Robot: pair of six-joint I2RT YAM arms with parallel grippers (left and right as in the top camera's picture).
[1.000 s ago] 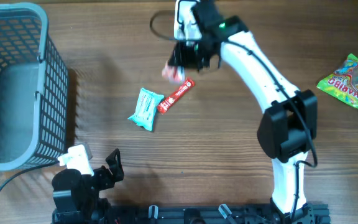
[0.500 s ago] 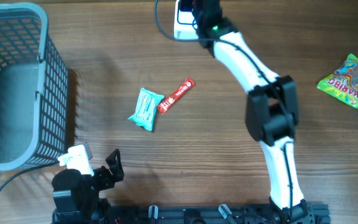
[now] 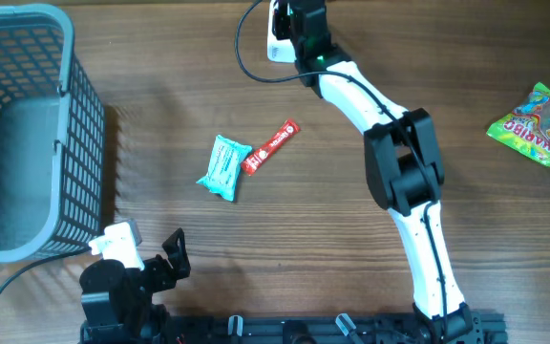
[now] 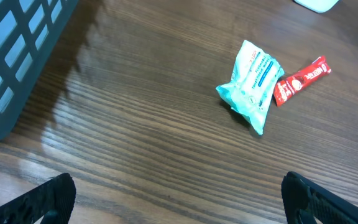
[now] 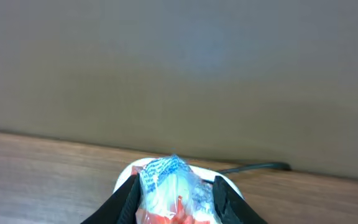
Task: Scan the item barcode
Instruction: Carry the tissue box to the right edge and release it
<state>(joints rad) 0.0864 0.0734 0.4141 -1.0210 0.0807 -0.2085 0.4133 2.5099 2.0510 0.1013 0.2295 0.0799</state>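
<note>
One crinkly plastic packet [image 5: 170, 176] pinched in R claw [image 5: 176, 200]; L claw [image 4: 179, 198] spread wide.

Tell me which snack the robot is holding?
The red-and-white packet pinched in the right gripper. The teal packet, the red bar and the gummy bag all lie loose on the table.

Soft, even light falls on my table [image 3: 160, 115]; the basket [image 3: 27, 134] casts a faint shadow rightward; my right wrist's close packet [image 5: 173, 186] looks blurry.
</note>
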